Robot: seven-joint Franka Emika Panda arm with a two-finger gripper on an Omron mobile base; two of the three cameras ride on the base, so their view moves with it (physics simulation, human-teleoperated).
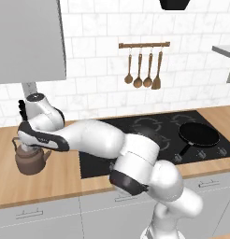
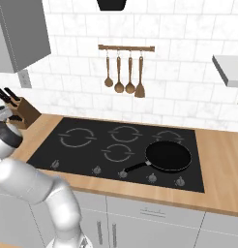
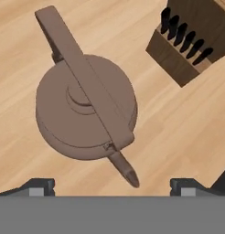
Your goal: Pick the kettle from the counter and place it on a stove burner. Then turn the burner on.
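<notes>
One kettle (image 3: 84, 107) on counter (image 3: 178, 132), knife block (image 3: 187, 41) near.

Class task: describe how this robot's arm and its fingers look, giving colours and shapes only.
The arm is glossy white, built of rounded, bulbous segments with dark grey to black bands at the joints. No cables show, but small pale lettering marks the dark band near the wrist. The fingers are small, dark grey, blocky tips with lighter grey pads.

We see our arm folded low, reaching out leftward, wrist bent downward, the end effector (image 3: 112, 186) with fingertips (image 3: 41, 186) spread wide apart.
</notes>
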